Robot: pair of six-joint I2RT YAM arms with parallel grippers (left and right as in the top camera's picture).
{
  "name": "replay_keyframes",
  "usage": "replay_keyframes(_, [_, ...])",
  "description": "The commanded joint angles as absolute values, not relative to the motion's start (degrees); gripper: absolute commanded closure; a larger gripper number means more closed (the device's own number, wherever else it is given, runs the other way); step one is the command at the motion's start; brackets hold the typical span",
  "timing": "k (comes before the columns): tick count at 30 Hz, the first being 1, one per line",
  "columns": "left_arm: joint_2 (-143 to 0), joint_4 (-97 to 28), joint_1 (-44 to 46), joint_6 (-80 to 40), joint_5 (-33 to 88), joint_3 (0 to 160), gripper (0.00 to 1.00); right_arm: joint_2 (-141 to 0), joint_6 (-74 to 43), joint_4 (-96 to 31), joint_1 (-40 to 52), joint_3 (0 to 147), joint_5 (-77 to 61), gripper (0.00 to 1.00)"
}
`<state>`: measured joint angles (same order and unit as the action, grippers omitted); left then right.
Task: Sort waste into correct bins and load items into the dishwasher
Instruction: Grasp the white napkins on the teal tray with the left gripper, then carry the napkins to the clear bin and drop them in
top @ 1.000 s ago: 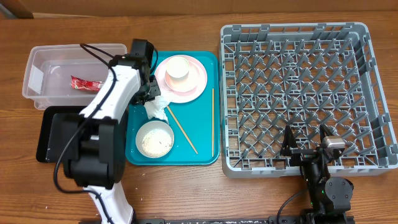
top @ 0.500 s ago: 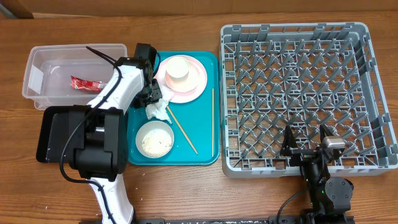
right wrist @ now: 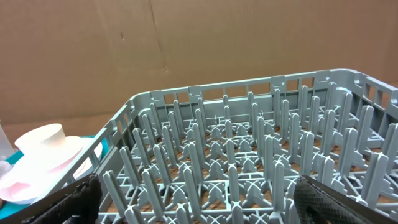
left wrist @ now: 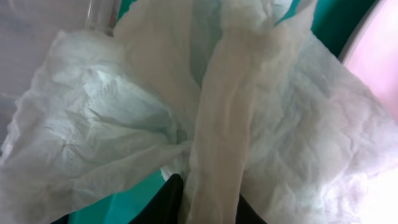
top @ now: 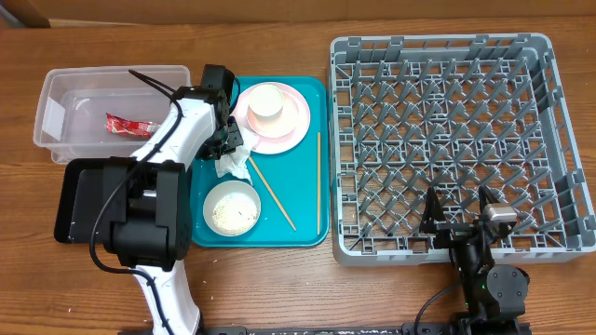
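Note:
A crumpled white napkin point(top: 233, 165) lies on the teal tray point(top: 303, 228), just left of the pink plate point(top: 293, 121). My left gripper point(top: 226, 144) is shut on it. In the left wrist view a fold of the napkin point(left wrist: 124, 124) is pinched between the two black fingers of the left gripper point(left wrist: 208, 208). A cream cup point(top: 267, 100) stands on the plate. A white bowl point(top: 232, 211) holds rice. Two chopsticks point(top: 273, 195) lie on the tray. The red wrapper point(top: 127, 126) is in the clear tub point(top: 56, 112). My right gripper point(top: 463, 212) hangs open over the grey dish rack's point(top: 447, 140) front edge.
A black tray point(top: 70, 200) sits in front of the clear tub, partly under my left arm. The right wrist view looks across the rack's pegs point(right wrist: 236, 143) toward the plate point(right wrist: 31, 174) and cup point(right wrist: 40, 137). A brown cardboard wall stands behind the table.
My left arm's lower links have shifted slightly toward the back while its gripper stayed at the napkin. The napkin has shifted slightly left. The right arm has not moved.

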<state>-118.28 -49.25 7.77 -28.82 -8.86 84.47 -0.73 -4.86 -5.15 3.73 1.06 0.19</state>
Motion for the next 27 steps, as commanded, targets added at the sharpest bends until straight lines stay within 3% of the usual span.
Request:
replay_keyframes(1, [-118.8, -49.0, 7.5, -30.0, -9.4, 83.7, 0.83, -0.2, -4.7, -4.8, 3.4, 0.4, -0.1, 0.00])
replay_keyframes(4, [-118.8, -49.1, 7.5, -30.0, -9.4, 83.7, 0.96, -0.2, -4.7, -4.8, 3.4, 0.4, -0.1, 0.00])
replay_keyframes(10, [-118.3, -51.5, 7.5, -28.3, -9.0, 86.2, 0.96, -0.2, -4.7, -4.8, 3.4, 0.4, -0.1, 0.00])
replay_keyframes(20, [-114.4, -68.2, 7.5, -28.3, -9.0, 107.8, 0.96, -0.2, -4.7, -4.8, 3.4, 0.4, -0.1, 0.00])
replay_keyframes(27, [-111.5, -72.0, 4.3, -28.3, -9.0, 115.6, 0.96, -0.2, -4.7, -4.8, 3.4, 0.4, -0.1, 0.00])
